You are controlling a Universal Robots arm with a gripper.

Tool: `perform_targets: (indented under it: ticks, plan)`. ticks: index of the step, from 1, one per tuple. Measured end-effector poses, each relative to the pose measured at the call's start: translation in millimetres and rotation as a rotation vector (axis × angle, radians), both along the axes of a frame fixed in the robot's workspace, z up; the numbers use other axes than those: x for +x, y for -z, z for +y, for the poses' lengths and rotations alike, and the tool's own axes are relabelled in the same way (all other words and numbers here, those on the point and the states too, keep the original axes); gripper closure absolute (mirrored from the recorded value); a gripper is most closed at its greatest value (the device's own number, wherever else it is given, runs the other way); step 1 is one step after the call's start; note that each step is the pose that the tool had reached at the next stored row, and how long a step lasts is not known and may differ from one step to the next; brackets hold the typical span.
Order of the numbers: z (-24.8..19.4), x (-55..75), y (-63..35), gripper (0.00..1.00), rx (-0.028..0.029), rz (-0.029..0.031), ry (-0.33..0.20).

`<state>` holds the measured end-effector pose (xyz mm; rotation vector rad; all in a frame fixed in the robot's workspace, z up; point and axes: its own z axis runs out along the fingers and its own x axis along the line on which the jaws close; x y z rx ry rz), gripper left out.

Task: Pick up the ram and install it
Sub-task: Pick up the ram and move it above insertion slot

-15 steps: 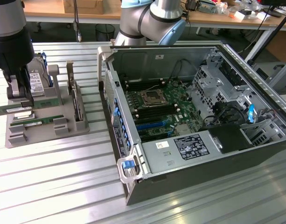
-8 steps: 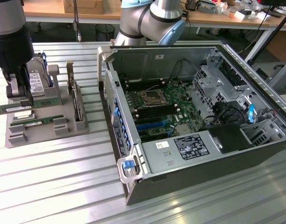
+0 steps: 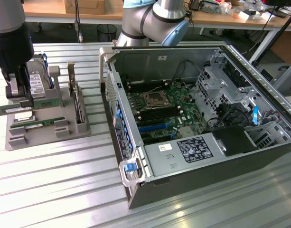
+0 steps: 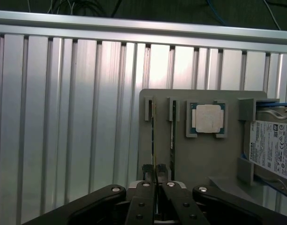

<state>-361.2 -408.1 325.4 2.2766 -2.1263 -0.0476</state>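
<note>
The gripper (image 4: 155, 172) has its jaws pressed together on the ram (image 4: 155, 136). One dark fingertip (image 4: 147, 171) sits on each flat face of the thin green stick, which the wrist view shows edge-on with a yellowish strip along it. In the exterior view the same stick (image 3: 5, 111) shows as a green strip under the black gripper body, over the front part of the grey holder (image 3: 64, 102). It has come clear of its slot. Lower down in the holder, parallel to it and not touching, lies a second ram stick (image 4: 172, 131), held by small grey end clips. Beyond that stick the square silver processor (image 4: 207, 118) rests in its own recess, gripped at the corners by grey tabs. Further along the holder is the silver hard drive (image 4: 273, 145), its white printed label facing up in the wrist view; in the exterior view it leans in its bracket towards the back of the holder. The holder stands near the exterior view's left edge of the ribbed aluminium bench (image 3: 64, 180). Close beside it, the open computer case (image 3: 150, 187) takes up the middle of the bench and the exterior view's right. Inside the case lies the green motherboard (image 3: 166, 107) with its dark memory slots. The grey and blue robot arm (image 3: 154, 19) rises behind the case's back edge.
</note>
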Motion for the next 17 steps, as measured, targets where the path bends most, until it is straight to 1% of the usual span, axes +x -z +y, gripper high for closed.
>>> perform_targets:
  ticks: [17]
  plan:
    - [0.0,0.0,-7.3,0.88,-0.0001,0.0001,0.000]
